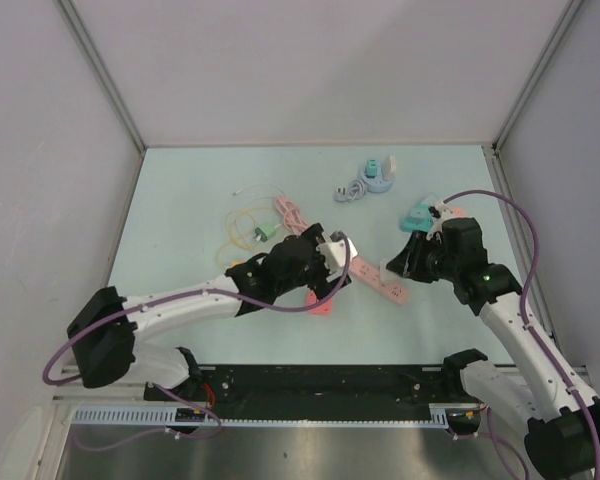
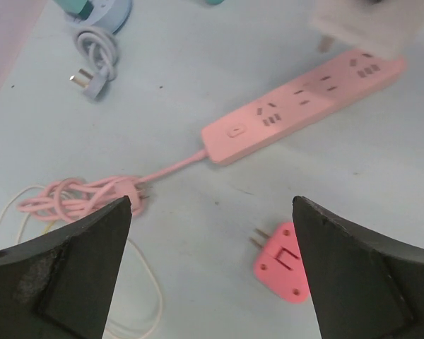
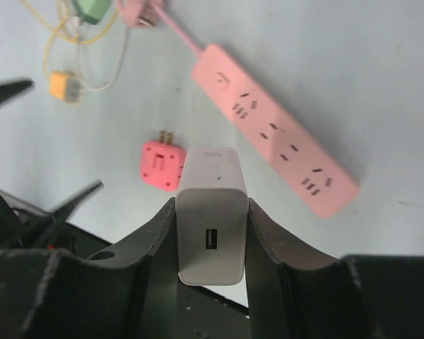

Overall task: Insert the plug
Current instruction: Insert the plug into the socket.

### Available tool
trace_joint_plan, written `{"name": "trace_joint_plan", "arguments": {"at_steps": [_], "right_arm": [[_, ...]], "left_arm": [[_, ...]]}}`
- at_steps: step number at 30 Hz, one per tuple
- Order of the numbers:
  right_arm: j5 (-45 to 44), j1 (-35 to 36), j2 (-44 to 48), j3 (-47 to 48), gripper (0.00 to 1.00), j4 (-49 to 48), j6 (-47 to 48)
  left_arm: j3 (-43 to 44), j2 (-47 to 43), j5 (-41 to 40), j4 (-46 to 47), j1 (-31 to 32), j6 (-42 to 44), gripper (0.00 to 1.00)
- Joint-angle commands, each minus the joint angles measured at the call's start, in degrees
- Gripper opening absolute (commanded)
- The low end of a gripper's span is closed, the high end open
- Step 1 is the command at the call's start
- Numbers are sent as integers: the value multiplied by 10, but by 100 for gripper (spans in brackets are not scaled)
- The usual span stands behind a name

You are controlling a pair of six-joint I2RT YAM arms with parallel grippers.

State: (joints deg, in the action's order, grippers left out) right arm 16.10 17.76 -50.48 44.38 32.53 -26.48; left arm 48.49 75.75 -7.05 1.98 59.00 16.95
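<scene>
A white charger plug, USB port facing the camera, sits clamped between my right gripper's fingers. In the top view that right gripper hovers over the right end of the pink power strip. The strip lies diagonally on the table with several sockets facing up. My left gripper is open with nothing between its fingers, above the left end of the strip. The plug appears blurred at the top right of the left wrist view.
A red flat adapter lies beside my left gripper's right finger. The strip's coiled pink cord is to the left. A yellow cable with a green plug, a grey cable, a blue holder and a teal adapter lie farther back.
</scene>
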Motion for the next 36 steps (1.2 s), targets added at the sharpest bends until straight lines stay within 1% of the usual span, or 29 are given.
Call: {"name": "trace_joint_plan", "arguments": {"at_steps": [1,3,4,8,10,14,15,17,20,21,22,23,25,27,28,30,31,33,34,36], "right_arm": [[-68,-10,17,19,0,31,42],[-76,-10,19,19,0,26,46],[-77,-10,20,18,0,24,48],[-76,-11,24,13,0,19,58],[-77,-11,23,11,0,18,60],[-88,-12,15,7,0,25,64],[-93,-11,12,7,0,31,62],[-101,-11,2,7,0,39,59],[-117,-6,-19,7,0,47,34],[-127,-2,-23,8,0,50,17],[-146,3,-30,10,0,53,-7],[-149,21,-32,11,0,60,-16],[-161,45,-35,18,0,68,-49],[-222,77,-45,27,0,93,-66],[-243,86,-51,34,0,105,-84],[-299,113,-61,47,0,132,-102],[-311,119,-65,51,0,140,-111],[-324,124,-81,56,0,160,-129],[-326,124,-88,60,0,168,-134],[-333,127,-111,69,0,190,-160]], "left_arm": [[93,62,33,-33,-67,79,100],[124,108,45,-63,-86,107,100],[155,124,54,-74,-101,140,98],[223,207,62,-136,-124,195,96],[253,233,63,-152,-128,221,95],[301,308,43,-188,-128,227,91],[311,318,44,-196,-128,220,90],[332,330,48,-209,-128,181,89],[311,298,45,-190,-129,127,90],[304,285,38,-183,-129,94,91],[288,254,29,-176,-129,78,92],[282,239,23,-174,-129,63,93],[274,192,-6,-181,-128,12,95],[269,161,-47,-201,-128,-43,99],[266,129,-59,-211,-128,-57,100],[254,98,-99,-224,-129,-93,100],[251,68,-116,-234,-129,-101,100],[239,38,-147,-247,-129,-121,100],[233,9,-179,-257,-130,-126,100],[214,-35,-201,-263,-138,-144,100]]}}
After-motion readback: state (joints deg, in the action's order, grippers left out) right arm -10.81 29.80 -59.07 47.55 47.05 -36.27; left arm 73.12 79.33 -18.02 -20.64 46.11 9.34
